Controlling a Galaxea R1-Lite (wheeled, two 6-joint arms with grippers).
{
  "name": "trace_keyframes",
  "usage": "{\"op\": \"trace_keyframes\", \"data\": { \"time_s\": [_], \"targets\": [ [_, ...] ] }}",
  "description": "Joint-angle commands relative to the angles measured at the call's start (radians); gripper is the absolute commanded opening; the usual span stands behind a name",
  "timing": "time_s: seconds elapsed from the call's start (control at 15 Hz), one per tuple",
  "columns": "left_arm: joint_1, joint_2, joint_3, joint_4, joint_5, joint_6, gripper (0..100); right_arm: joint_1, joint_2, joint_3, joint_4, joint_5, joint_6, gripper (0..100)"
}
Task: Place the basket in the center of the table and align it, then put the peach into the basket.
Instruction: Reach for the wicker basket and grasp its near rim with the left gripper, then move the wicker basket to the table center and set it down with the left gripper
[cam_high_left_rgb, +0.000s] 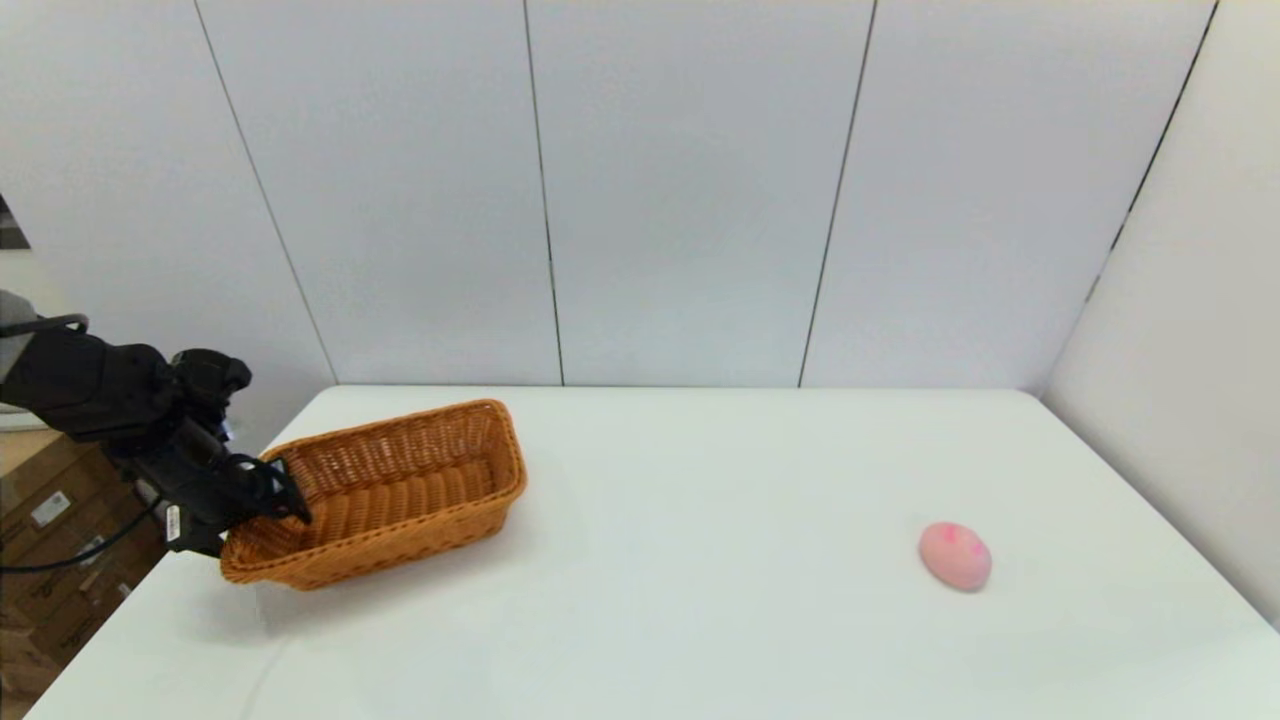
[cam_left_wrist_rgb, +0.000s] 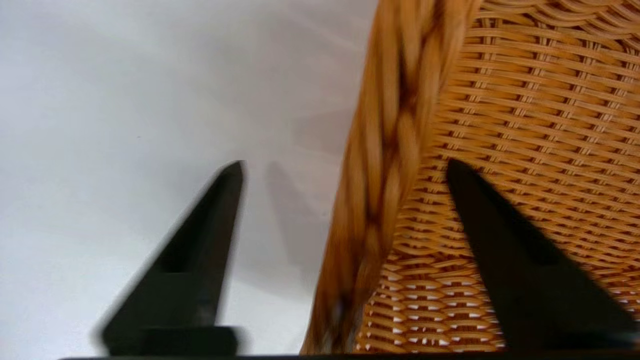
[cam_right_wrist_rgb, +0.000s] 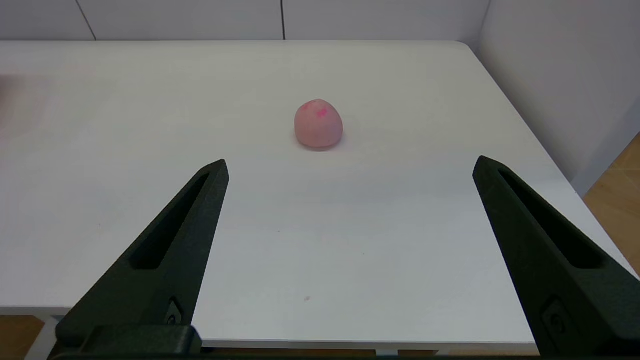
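A: Straddling the basket's near-left rim, the left gripper has its fingers apart, one inside the weave, one outside over the table.

B: Is it clamped on the rim?

A: No, there's a gap on both sides of the braid. The basket sits at the table's left side, resting flat.

B: And the peach?

A: Well apart on the right, lying on the bare tabletop. The right gripper hangs spread wide at the near edge, facing it.
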Motion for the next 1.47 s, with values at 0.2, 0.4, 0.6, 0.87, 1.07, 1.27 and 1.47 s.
{"op": "trace_keyframes", "data": {
  "time_s": [0.2,0.4,0.6,0.87,1.07,1.27,1.47],
  "targets": [
    [-0.001,0.005,-0.016,0.005,-0.028,-0.003,0,0.0,0.0,0.0,0.001,0.0,0.0,100],
    [-0.001,0.004,-0.016,0.005,-0.078,-0.004,0,0.0,0.0,0.0,0.001,0.0,0.0,100],
    [-0.001,0.001,-0.016,0.006,-0.132,-0.006,0,0.0,0.0,0.0,0.001,0.0,0.0,100],
    [-0.004,-0.05,-0.016,0.02,-0.288,-0.004,0,0.0,0.0,0.0,0.002,0.0,0.0,100],
    [-0.04,-0.085,-0.016,0.037,-0.339,-0.003,0,0.0,0.0,0.0,0.002,0.0,-0.002,100],
    [-0.092,-0.113,-0.016,0.054,-0.356,-0.004,0,0.0,0.0,0.0,0.002,0.0,-0.002,100],
    [-0.207,-0.143,-0.014,0.114,-0.371,-0.011,0,0.0,0.0,0.0,0.002,0.001,-0.003,100]
  ]
}}
